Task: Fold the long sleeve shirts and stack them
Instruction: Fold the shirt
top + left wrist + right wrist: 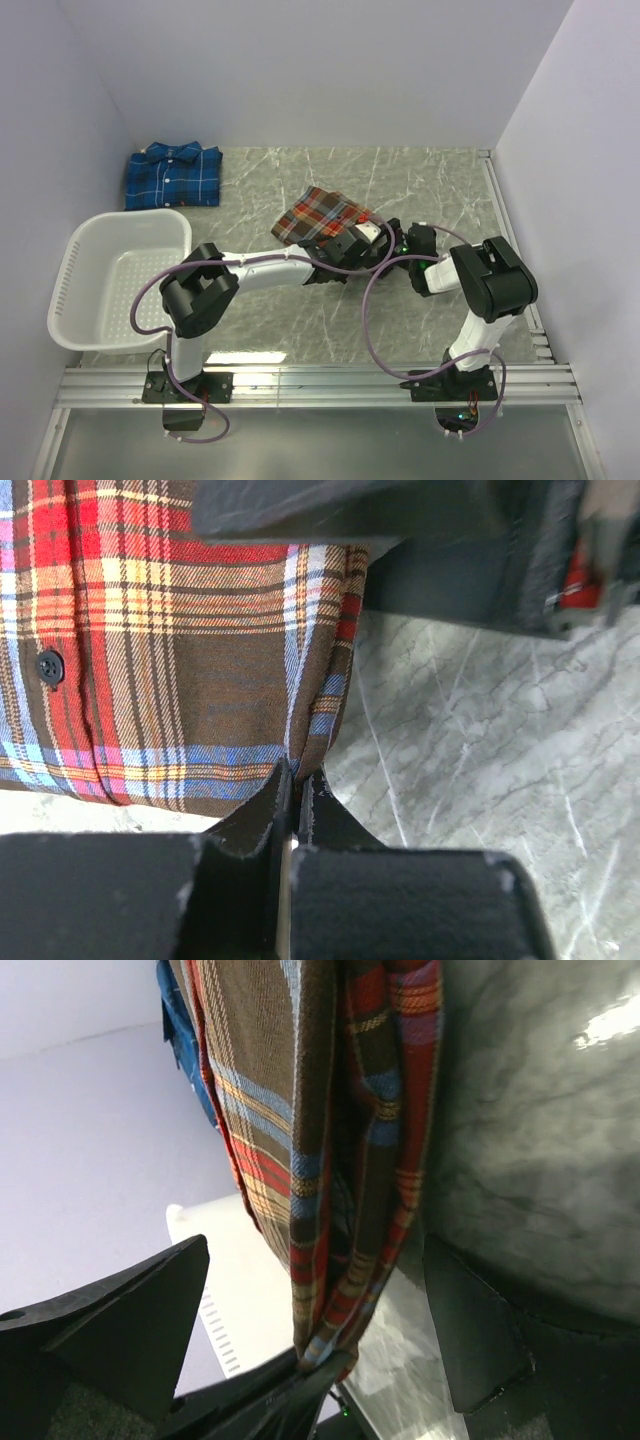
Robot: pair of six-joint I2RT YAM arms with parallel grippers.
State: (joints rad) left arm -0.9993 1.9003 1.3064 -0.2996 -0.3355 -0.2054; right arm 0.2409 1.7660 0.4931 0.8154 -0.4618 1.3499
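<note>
The top camera looks down from above and behind the arms [270,272], covering the whole table [430,180]. Both wrist cameras sit very close to the red plaid shirt [318,215] — the one item all three views share — the right rolled sideways.

The red-orange plaid cloth shirt [320,215] lies in the middle of my grey stone desk [440,180]. The blue plaid cloth shirt [172,178] lies at the back left. The white slotted plastic basket [128,290] sits front left.
</note>
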